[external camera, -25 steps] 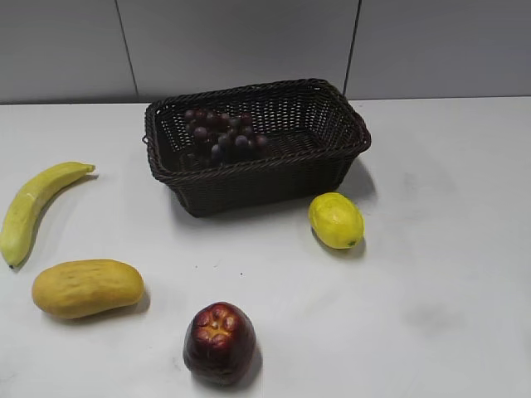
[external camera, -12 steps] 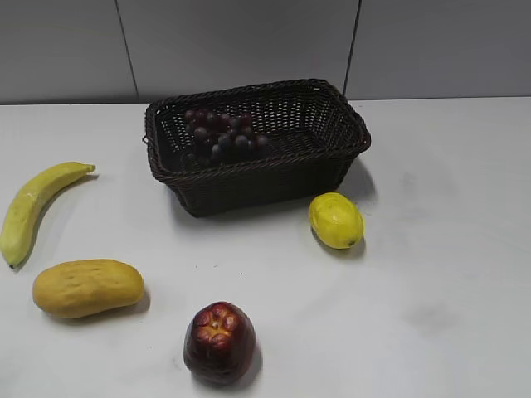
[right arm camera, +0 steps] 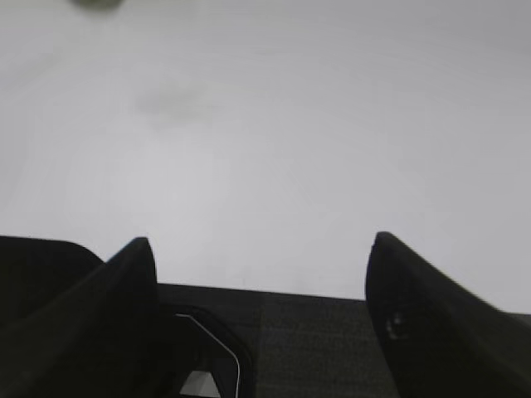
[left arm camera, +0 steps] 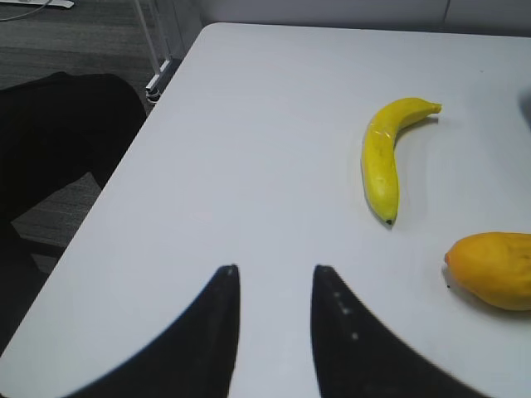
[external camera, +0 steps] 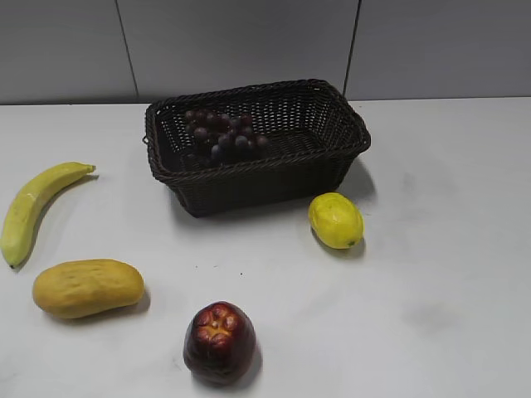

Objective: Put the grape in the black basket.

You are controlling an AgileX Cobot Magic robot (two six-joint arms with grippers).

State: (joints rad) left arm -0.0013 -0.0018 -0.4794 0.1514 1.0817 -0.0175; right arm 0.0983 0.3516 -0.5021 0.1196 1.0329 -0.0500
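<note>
The grape [external camera: 222,133], a bunch of small dark purple-red grapes, lies inside the black basket [external camera: 332,162] in its left half. The woven basket stands at the back middle of the white table. Neither gripper shows in the exterior view. In the left wrist view my left gripper [left arm camera: 274,269] is open and empty over the table's left part, near its edge. In the right wrist view my right gripper [right arm camera: 261,242] is open and empty at the table's near edge.
A banana [external camera: 33,207] lies at the far left and shows in the left wrist view [left arm camera: 382,153]. A yellow mango [external camera: 87,288] lies below it, also in the left wrist view [left arm camera: 494,269]. A dark red apple [external camera: 219,342] sits at the front. A lemon [external camera: 336,220] sits in front of the basket's right part.
</note>
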